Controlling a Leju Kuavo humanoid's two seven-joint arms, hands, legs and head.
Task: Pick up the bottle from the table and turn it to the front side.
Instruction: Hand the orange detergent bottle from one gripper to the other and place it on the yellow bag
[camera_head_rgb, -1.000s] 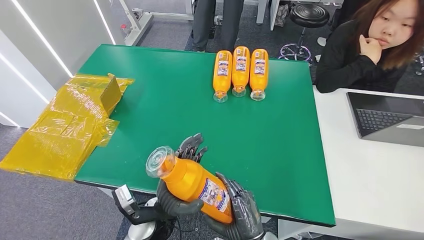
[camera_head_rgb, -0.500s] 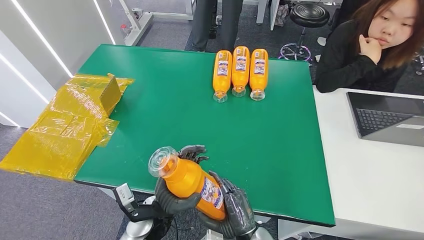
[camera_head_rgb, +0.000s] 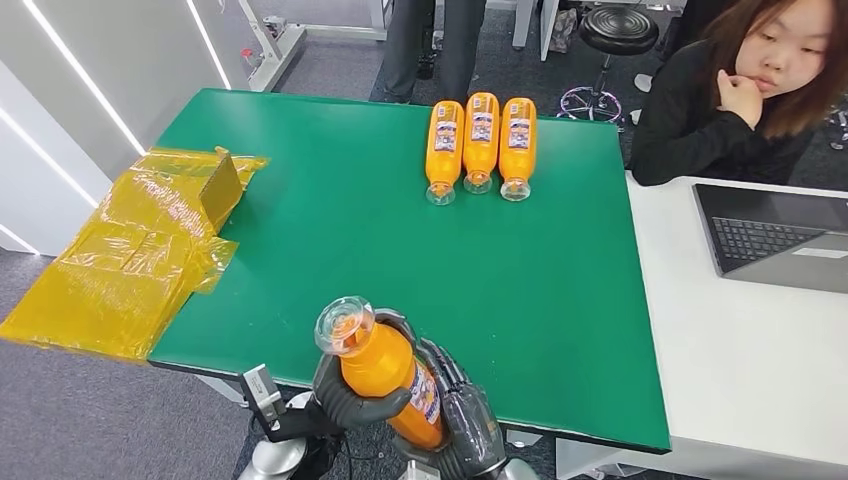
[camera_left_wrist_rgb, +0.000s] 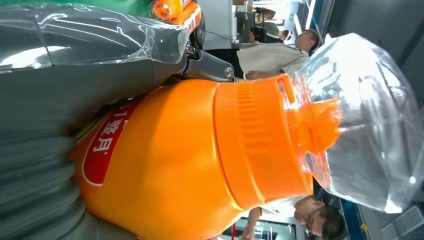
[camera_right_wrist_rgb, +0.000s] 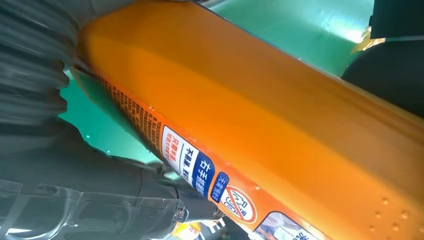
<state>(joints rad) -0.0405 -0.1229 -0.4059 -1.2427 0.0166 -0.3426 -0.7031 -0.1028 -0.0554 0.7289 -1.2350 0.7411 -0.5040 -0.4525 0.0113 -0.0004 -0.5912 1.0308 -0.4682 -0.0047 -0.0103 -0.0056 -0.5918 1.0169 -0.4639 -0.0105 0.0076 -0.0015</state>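
Bottle held in both hands

The orange bottle (camera_head_rgb: 385, 375) is held tilted above the green bench's (camera_head_rgb: 560, 290) near edge, clear cap up. Left hand (camera_head_rgb: 345, 400) and right hand (camera_head_rgb: 465, 425) both have their fingers closed around its body

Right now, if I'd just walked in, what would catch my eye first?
The orange bottle with its clear cap, held up by both the left hand and the right hand at the near edge of the green table. Next, three matching bottles lying side by side at the far edge, and crumpled yellow plastic wrap hanging off the table's left side.
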